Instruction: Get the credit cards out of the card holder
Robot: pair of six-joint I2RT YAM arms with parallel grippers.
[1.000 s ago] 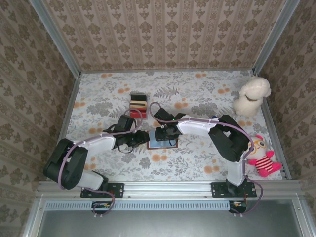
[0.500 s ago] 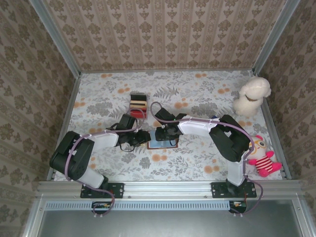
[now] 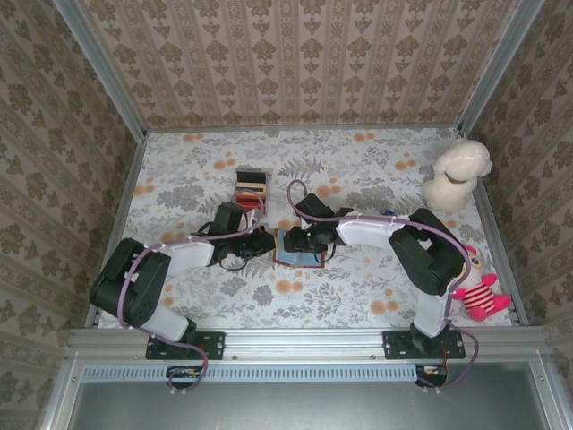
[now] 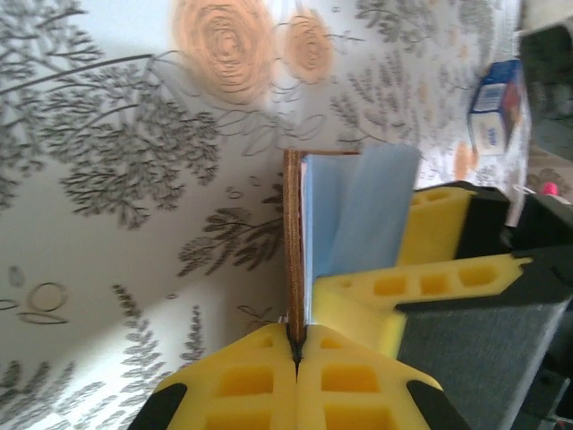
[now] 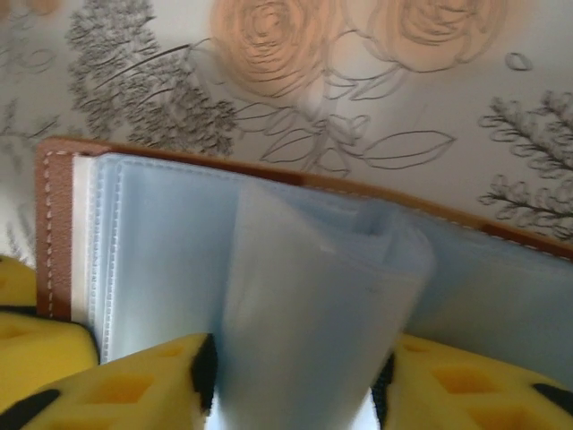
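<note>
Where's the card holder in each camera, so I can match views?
Top external: card holder at table centre, near-right of the striped box.
Left wrist: card holder centre, edge-on, cover pinched by yellow fingers.
Right wrist: card holder across the middle, open.
Shared landmark: orange flowers on the tablecloth.

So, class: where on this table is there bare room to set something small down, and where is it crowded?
Free: the far strip of table between the striped box and the white plush; also the near strip between the arm bases. Crowded: the centre, where left gripper and right gripper meet at the card holder.
</note>
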